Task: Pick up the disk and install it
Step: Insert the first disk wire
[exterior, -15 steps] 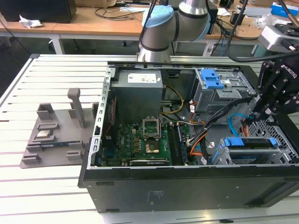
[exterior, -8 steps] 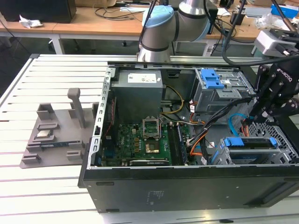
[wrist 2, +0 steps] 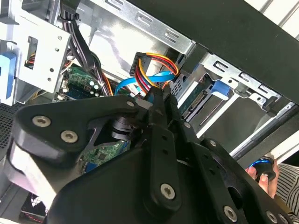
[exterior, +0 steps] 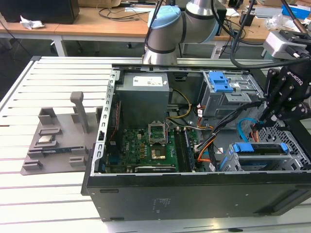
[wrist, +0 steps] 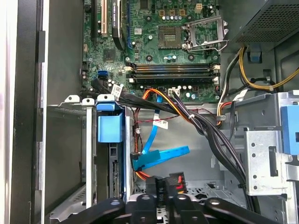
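Disk (exterior: 262,149) in blue carrier, seated on edge in the metal drive bay (exterior: 232,164), lower case corner

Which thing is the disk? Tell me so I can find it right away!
Find the big open black computer case. At its end on the exterior view's right, a grey metal cage sits by the near wall. The disk is the flat slab inside it with a long blue frame, unlike the chunky blue latch on the farther cage.

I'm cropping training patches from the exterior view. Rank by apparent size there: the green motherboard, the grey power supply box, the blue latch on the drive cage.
1. Green motherboard, largest.
2. Grey power supply box; close to the motherboard, so the order is unsure.
3. Blue latch, clearly smallest.
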Available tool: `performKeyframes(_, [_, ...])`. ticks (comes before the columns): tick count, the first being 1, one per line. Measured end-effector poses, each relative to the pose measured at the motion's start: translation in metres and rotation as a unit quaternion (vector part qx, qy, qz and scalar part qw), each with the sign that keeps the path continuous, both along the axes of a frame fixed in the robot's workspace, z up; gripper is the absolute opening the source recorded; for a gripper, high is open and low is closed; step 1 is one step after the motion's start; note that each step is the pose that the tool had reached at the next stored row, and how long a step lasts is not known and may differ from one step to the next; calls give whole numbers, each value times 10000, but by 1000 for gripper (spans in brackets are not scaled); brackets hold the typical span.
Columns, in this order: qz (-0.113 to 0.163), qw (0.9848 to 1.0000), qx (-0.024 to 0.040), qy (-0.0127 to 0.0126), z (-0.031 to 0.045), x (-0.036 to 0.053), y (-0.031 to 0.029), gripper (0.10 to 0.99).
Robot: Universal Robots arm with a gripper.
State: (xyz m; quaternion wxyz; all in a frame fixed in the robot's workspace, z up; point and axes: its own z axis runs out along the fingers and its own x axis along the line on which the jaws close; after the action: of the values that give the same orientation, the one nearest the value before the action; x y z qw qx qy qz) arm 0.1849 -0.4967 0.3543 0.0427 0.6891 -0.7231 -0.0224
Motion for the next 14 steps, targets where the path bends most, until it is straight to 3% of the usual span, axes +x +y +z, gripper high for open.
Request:
performKeyframes(1, [0,10000,0,0,0,0,0,169])
performKeyframes(6, [0,10000,-1,0,0,0,-8,169])
performKeyframes(9, [0,10000,-5,0,-3,0,-63,169])
performKeyframes(14, [0,10000,-6,0,-11,-2,-99,169])
